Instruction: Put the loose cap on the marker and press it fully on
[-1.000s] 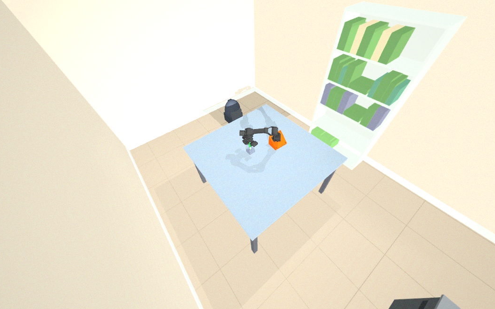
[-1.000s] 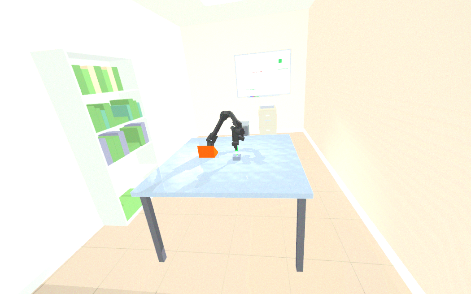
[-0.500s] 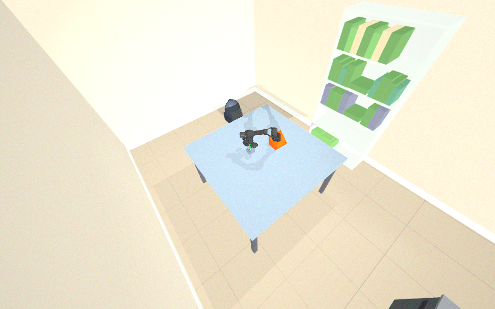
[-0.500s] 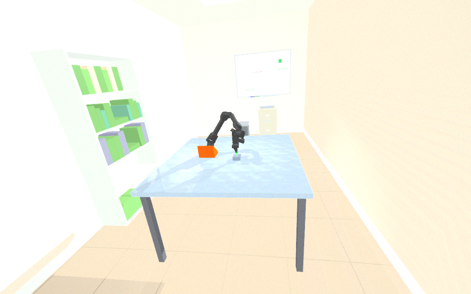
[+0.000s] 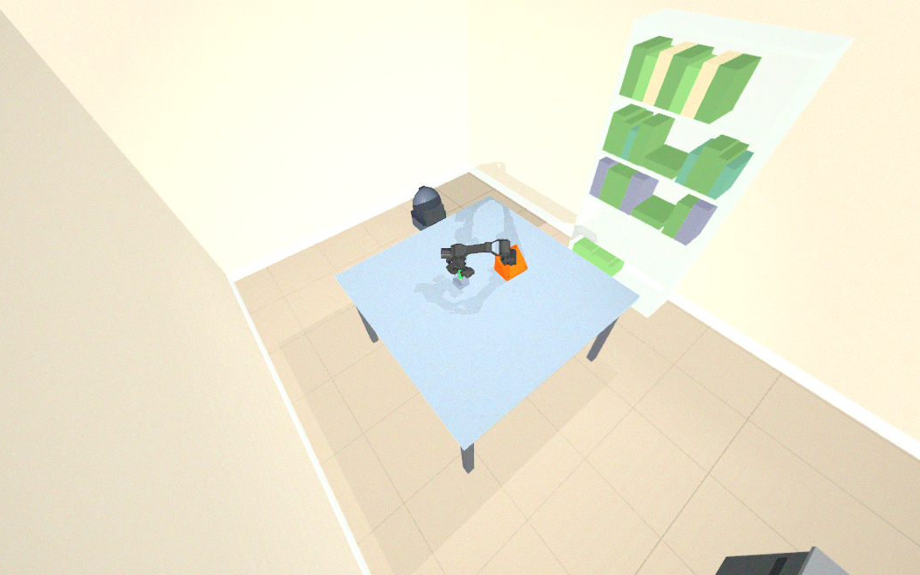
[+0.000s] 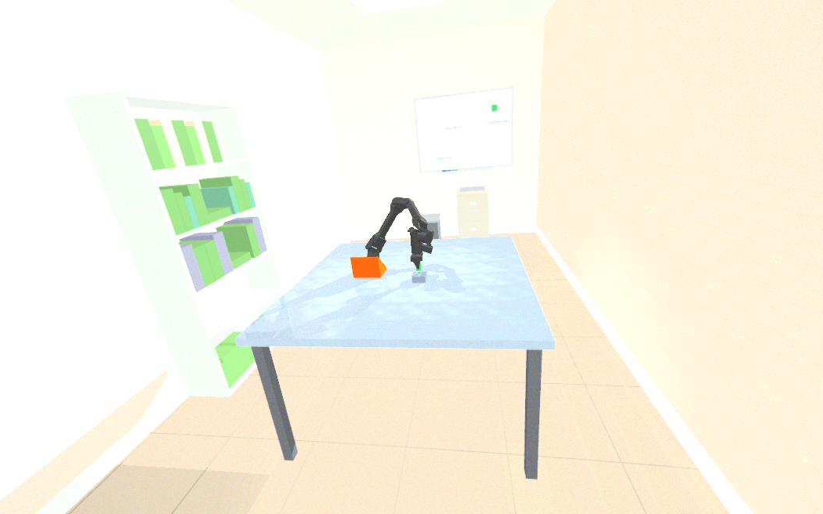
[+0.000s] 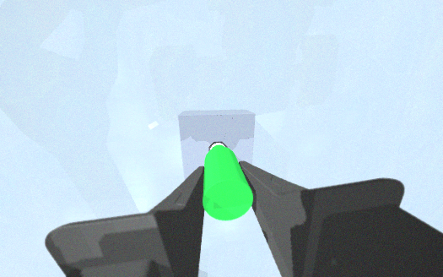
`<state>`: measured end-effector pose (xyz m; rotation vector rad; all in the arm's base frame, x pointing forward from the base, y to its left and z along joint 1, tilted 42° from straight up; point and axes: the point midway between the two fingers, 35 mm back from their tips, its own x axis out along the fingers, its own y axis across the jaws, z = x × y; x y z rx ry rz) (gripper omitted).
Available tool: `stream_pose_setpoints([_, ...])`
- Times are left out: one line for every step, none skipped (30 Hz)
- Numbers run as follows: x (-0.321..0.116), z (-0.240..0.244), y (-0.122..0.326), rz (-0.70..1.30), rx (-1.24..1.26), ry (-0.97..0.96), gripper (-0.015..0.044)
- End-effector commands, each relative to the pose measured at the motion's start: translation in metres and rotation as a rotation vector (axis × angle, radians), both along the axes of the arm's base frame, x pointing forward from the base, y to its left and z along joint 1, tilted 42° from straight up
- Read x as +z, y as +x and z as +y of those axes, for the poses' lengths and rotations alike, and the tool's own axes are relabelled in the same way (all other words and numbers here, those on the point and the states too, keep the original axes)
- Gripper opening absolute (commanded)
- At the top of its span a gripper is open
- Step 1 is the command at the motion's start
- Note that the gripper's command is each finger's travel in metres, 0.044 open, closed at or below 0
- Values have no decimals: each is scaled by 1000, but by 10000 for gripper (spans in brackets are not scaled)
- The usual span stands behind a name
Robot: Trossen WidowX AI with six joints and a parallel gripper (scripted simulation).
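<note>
The block (image 5: 461,287) (image 6: 418,278) (image 7: 217,127) on the counter (image 5: 477,343) (image 6: 401,319) (image 7: 60,127) held the upright marker (image 7: 218,146); the pincer (image 5: 460,272) (image 6: 418,265) (image 7: 222,169) pinched the green cap (image 5: 460,275) (image 6: 419,266) (image 7: 227,186) over it.

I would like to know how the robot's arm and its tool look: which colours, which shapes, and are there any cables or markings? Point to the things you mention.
The arm (image 5: 475,248) (image 6: 388,223) is black to dark grey, built of slim links with chunky joints. The tool (image 5: 460,273) (image 6: 418,266) (image 7: 222,169) has two dark grey, angular fingers, tapering towards narrow tips. I cannot make out cables or markings.
</note>
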<state>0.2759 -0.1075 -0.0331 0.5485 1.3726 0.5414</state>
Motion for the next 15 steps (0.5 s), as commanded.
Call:
stream_pose_setpoints([0,0,0,0,0,0,158])
stream_pose_setpoints([0,0,0,0,0,0,184])
stream_pose_setpoints([0,0,0,0,0,0,210])
stream_pose_setpoints([0,0,0,0,0,0,236])
stream_pose_setpoints([0,0,0,0,0,0,263])
stream_pose_setpoints([0,0,0,0,0,0,289])
stream_pose_setpoints([0,0,0,0,0,0,315])
stream_pose_setpoints([0,0,0,0,0,0,341])
stream_pose_setpoints([0,0,0,0,0,0,368])
stream_pose_setpoints([0,0,0,0,0,0,394])
stream_pose_setpoints([0,0,0,0,0,0,420])
stream_pose_setpoints([0,0,0,0,0,0,440])
stream_pose_setpoints([0,0,0,0,0,0,440])
stream_pose_setpoints([2,-2,0,0,0,0,440])
stream_pose_setpoints([7,-7,0,0,0,-1,440])
